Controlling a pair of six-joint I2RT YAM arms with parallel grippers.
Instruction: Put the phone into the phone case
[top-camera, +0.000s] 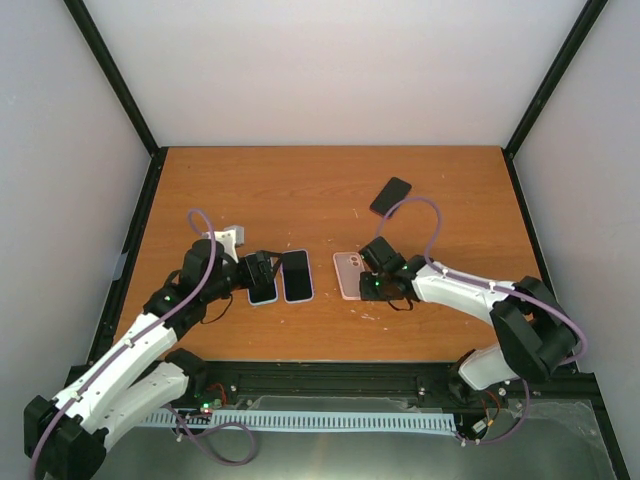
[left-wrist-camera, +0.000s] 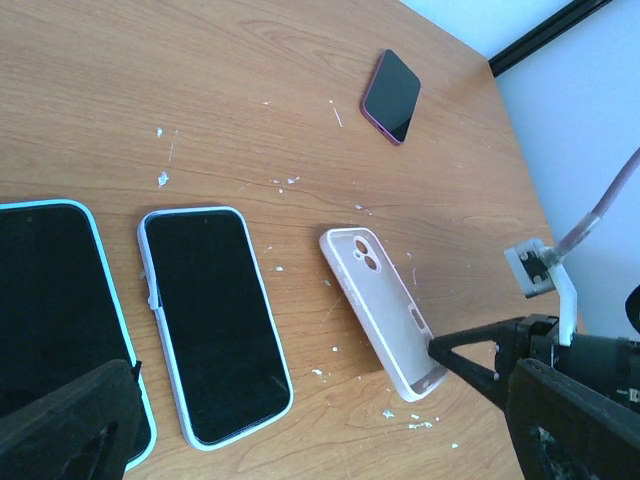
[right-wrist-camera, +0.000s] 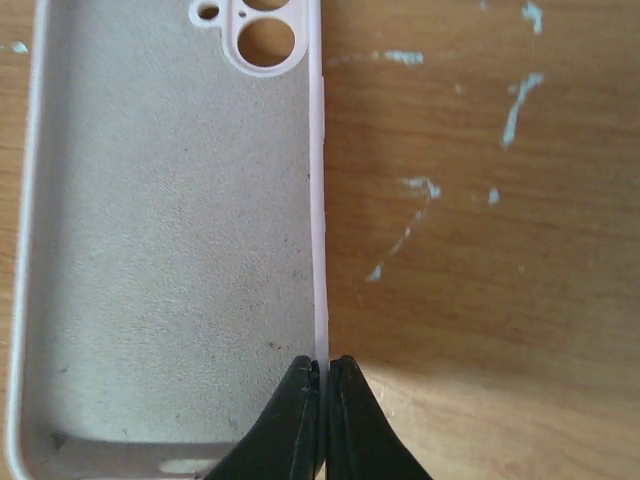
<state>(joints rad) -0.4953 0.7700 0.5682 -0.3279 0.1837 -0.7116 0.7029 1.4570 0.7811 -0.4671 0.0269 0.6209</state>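
Observation:
An empty pale pink phone case (top-camera: 347, 275) lies open side up near the table's middle; it also shows in the left wrist view (left-wrist-camera: 385, 310) and the right wrist view (right-wrist-camera: 170, 250). My right gripper (right-wrist-camera: 322, 395) is shut on its right side wall near the bottom corner, seen from above (top-camera: 366, 272). Two phones lie face up side by side to the left: one with a white rim (left-wrist-camera: 215, 320) and one with a light-blue rim (left-wrist-camera: 55, 310). My left gripper (top-camera: 266, 272) is open and empty, high over the blue-rimmed phone (top-camera: 262, 288); its fingers (left-wrist-camera: 70, 430) are spread wide.
A dark phone with a purple rim (top-camera: 390, 196) lies at the back right, also in the left wrist view (left-wrist-camera: 392, 95). White flecks dot the wooden table (top-camera: 300, 190). Black frame posts and white walls close in the sides and back.

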